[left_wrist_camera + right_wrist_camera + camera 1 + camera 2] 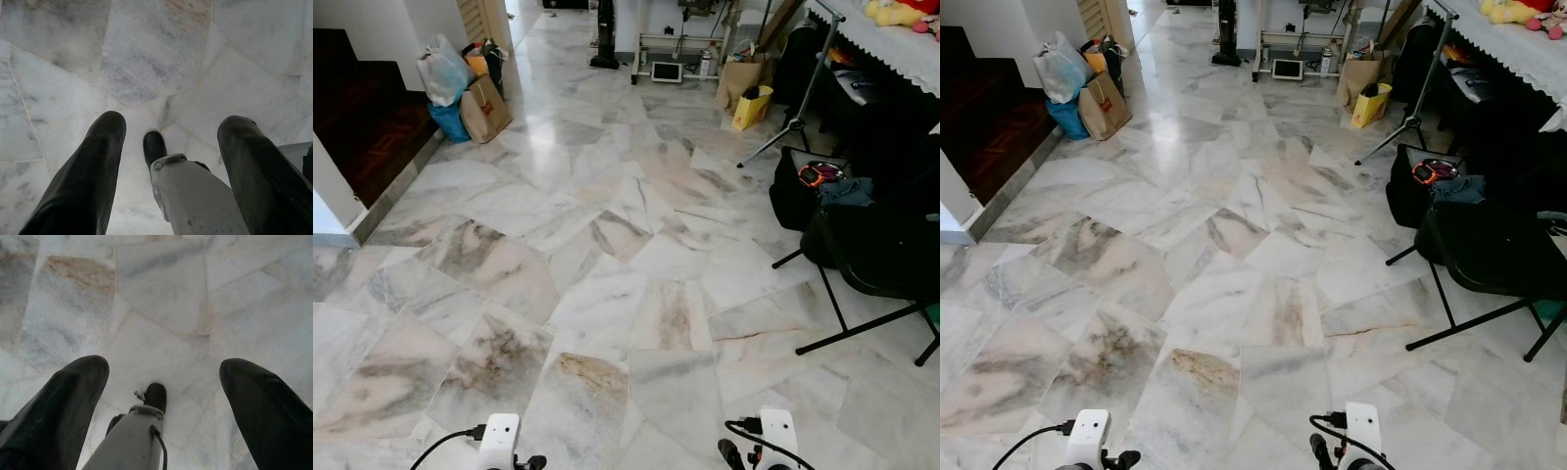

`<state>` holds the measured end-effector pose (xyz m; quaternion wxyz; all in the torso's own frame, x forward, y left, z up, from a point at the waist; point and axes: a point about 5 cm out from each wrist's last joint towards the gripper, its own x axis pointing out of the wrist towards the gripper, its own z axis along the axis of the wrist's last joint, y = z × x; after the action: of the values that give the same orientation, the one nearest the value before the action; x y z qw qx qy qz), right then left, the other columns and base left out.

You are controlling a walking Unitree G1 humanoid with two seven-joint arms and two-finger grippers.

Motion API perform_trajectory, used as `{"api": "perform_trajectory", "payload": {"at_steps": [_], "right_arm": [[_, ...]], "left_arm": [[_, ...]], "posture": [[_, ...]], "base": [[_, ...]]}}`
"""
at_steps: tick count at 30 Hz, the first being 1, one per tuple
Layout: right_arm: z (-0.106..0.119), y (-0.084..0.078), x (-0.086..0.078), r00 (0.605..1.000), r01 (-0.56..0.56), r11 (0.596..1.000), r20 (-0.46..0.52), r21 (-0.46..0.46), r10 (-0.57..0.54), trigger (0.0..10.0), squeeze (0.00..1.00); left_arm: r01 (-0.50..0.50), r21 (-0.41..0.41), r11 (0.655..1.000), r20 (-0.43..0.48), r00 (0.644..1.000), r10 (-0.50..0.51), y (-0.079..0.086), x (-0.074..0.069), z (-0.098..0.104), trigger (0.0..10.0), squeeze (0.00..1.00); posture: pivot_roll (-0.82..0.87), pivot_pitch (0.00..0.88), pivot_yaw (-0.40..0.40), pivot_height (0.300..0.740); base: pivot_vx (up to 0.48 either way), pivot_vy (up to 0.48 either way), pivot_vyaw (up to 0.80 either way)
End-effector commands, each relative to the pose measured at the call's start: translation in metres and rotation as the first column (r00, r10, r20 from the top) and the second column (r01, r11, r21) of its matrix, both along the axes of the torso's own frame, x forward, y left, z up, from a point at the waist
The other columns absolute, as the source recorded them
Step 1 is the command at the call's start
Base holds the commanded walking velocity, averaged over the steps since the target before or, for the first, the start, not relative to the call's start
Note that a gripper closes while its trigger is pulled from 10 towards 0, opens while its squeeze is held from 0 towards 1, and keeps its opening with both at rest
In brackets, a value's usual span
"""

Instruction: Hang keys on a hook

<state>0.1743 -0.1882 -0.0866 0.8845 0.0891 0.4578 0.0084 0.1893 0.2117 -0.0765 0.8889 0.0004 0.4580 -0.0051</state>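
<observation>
I stand on a marble floor (607,255) in a room. Both arms hang down at my sides; their wrists show at the bottom edge of the eye views, the left arm (499,441) and the right arm (773,436). In the left wrist view my left gripper (171,132) points at the floor, its two black fingers (98,161) wide apart with nothing between them. My right gripper (164,372) is likewise open and empty above the floor, its fingers (73,391) spread. My own leg and foot (156,147) show between the fingers.
A black folding chair (871,255) with a bag stands at the right. A tripod (798,108) and a yellow bag (751,108) are beyond it, beside a table with a white cloth (891,44). Bags (470,93) sit at the far left by dark wooden stairs (362,117).
</observation>
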Motion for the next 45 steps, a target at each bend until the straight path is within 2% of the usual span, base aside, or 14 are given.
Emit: {"api": "perform_trajectory", "payload": {"at_steps": [1, 6, 20, 45], "right_arm": [[-0.0004, -0.0040, -0.0022, 1.000, 0.000, 1.000, -0.003, -0.009, 0.000, 10.0, 0.00], [-0.0004, -0.0049, -0.0019, 1.000, 0.029, 1.000, -0.004, -0.009, -0.029, 10.0, 0.00], [-0.0012, -0.0019, -0.0024, 0.999, -0.025, 0.999, -0.022, -0.022, 0.025, 10.0, 0.00], [-0.0019, -0.0043, -0.0047, 0.999, -0.030, 0.999, -0.028, -0.035, 0.029, 10.0, 0.00]], "left_arm": [[-0.003, 0.005, 1.000, -0.006, 1.000, 0.003, 0.0014, -0.0031, -0.0013, 10.0, 0.00], [0.001, 0.002, 1.000, -0.007, 1.000, -0.001, -0.0006, -0.0037, -0.0019, 10.0, 0.00], [0.004, 0.012, 1.000, -0.017, 1.000, -0.003, 0.0010, -0.0070, -0.0033, 10.0, 0.00], [0.019, 0.001, 1.000, -0.039, 0.999, -0.019, -0.0036, -0.0120, -0.0066, 10.0, 0.00]], "posture": [[0.05, 0.000, -0.050, 0.740], [0.05, 0.000, -0.052, 0.740], [0.04, 0.000, -0.046, 0.740], [0.02, 0.000, -0.037, 0.740]], "base": [[0.000, 0.000, 0.00], [0.000, 0.000, -0.56], [0.000, 0.000, -0.80], [0.000, 0.000, -0.80]]}}
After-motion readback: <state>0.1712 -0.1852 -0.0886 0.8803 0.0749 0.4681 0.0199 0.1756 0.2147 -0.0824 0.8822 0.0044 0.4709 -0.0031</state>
